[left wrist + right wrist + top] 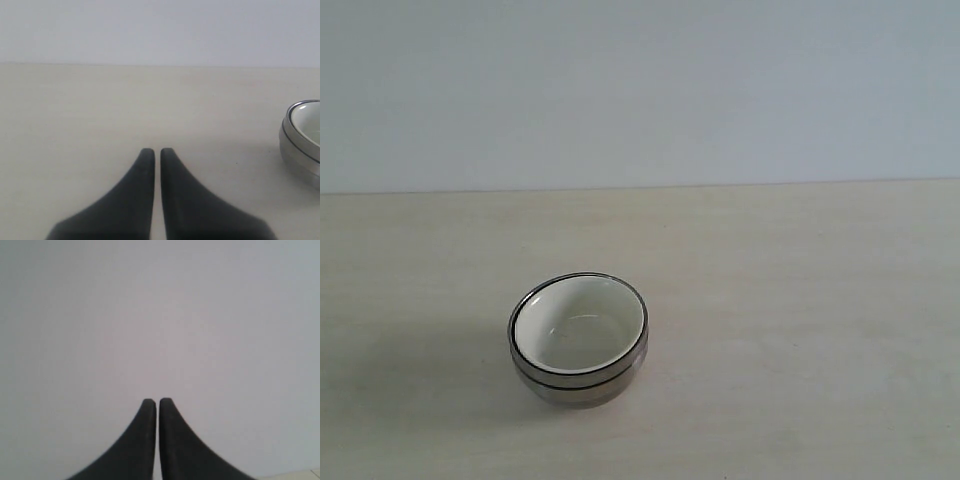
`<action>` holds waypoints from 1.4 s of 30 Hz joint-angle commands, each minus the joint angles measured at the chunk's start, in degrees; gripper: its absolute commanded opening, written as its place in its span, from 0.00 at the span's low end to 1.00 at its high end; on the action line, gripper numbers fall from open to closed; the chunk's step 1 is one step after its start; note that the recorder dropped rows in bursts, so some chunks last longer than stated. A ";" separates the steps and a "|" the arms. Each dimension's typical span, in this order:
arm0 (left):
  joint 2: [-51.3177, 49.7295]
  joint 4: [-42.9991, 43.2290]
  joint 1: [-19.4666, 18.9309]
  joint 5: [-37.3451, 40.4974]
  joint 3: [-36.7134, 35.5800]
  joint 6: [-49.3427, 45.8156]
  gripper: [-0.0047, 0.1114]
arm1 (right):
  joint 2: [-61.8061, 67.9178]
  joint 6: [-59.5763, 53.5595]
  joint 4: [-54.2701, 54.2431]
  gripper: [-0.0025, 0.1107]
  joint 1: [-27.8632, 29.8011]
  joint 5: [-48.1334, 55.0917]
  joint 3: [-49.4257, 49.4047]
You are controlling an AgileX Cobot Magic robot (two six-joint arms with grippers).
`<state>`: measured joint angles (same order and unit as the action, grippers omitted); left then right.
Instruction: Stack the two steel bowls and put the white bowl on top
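Note:
On the pale table the white bowl [578, 325] sits nested inside the steel bowls [575, 385], whose shiny sides and two rims show below it as one stack. The left wrist view catches the same stack at its edge: steel bowls [296, 155] with the white bowl [310, 119] inside. My left gripper [157, 151] is shut, empty, held up above the table well apart from the stack. My right gripper [157, 402] is shut, empty, facing the plain wall. Neither gripper shows in the exterior view.
The pale wooden table [800, 300] runs back to a plain light wall [640, 90]. Nothing else stands on it in view. A sliver of table [305, 474] shows in the right wrist view.

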<state>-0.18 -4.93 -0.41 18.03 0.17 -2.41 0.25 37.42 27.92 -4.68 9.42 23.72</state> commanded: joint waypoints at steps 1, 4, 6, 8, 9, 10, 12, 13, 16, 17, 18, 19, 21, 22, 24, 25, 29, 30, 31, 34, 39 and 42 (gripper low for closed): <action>0.18 0.00 0.29 -0.43 -0.17 0.27 0.07 | -0.25 0.43 -0.39 0.02 0.11 -9.42 -7.25; 0.18 0.00 0.29 -0.43 -0.17 0.27 0.07 | -0.25 0.98 -0.39 0.02 0.11 -13.94 -14.87; 0.18 0.00 0.29 -0.43 -0.17 0.27 0.07 | -0.25 0.98 -0.39 0.02 0.11 -14.13 -20.59; 0.18 0.00 0.29 -0.43 -0.17 0.27 0.07 | -0.25 0.29 -0.39 0.02 0.11 -14.38 -23.72; 0.18 0.00 0.29 -0.43 -0.17 0.27 0.07 | -0.25 -0.16 -0.39 0.02 0.11 -12.80 -23.72; 0.18 0.00 0.29 -0.43 -0.17 0.27 0.07 | -0.25 -0.91 -0.29 0.02 0.11 -9.80 -23.72; 0.18 0.00 0.29 -0.43 -0.17 0.27 0.07 | -0.25 -3.55 -0.29 0.02 0.11 -8.34 -23.72; 0.18 0.00 0.29 -0.43 -0.17 0.27 0.07 | -0.25 -3.72 -0.29 0.02 0.11 -8.67 -23.72; 0.18 0.00 0.29 -0.43 -0.17 0.27 0.07 | -0.25 -3.34 -0.29 0.02 0.11 -9.42 -23.72; 0.18 0.00 0.29 -0.43 -0.17 0.27 0.07 | -0.25 -2.86 -0.29 0.02 0.11 -8.77 -23.72; 0.18 0.00 0.29 -0.43 -0.17 0.27 0.07 | -0.25 -2.85 -0.29 0.02 0.11 -8.25 -23.72; 0.18 0.00 0.29 -0.43 -0.17 0.27 0.07 | -0.25 -2.85 -0.29 0.02 0.11 -7.42 -23.72; 0.18 0.00 0.29 -0.43 -0.17 0.27 0.07 | -0.25 -2.85 -0.29 0.02 0.11 -2.84 -23.72; 0.18 0.00 0.29 -0.43 -0.17 0.27 0.07 | -0.25 -2.95 -0.29 0.02 0.11 -0.91 -23.72; 0.18 0.00 0.29 -0.43 -0.17 0.27 0.07 | -0.25 -2.85 -0.66 0.02 0.11 -0.72 -23.72; 0.18 0.00 0.29 -0.43 -0.17 0.27 0.07 | -0.25 -2.85 -0.70 0.02 0.11 -1.03 -23.72; 0.18 0.00 0.29 -0.43 -0.17 0.27 0.07 | -0.25 -1.88 -0.73 0.02 0.11 -0.58 -23.72; 0.18 0.00 0.29 -0.43 -0.17 0.27 0.07 | -0.25 -1.76 -0.73 0.02 0.11 -0.58 -23.72; 0.18 0.00 0.29 -0.43 -0.17 0.27 0.07 | -0.25 -1.77 -0.73 0.02 0.11 -0.70 -23.72; 0.18 0.00 0.29 -0.43 -0.17 0.27 0.07 | -0.25 -1.30 -0.73 0.02 0.11 -1.02 -23.72; 0.18 0.00 0.29 -0.43 -0.17 0.27 0.07 | -0.25 5.19 -4.03 0.02 0.11 -1.31 -23.72; 0.18 0.00 0.29 -0.43 -0.17 0.27 0.07 | -0.25 18.31 -10.47 0.02 0.11 -1.43 -23.72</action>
<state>-0.18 -4.93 -0.41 18.03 0.17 -2.41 0.28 46.20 21.85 -4.68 8.66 -0.03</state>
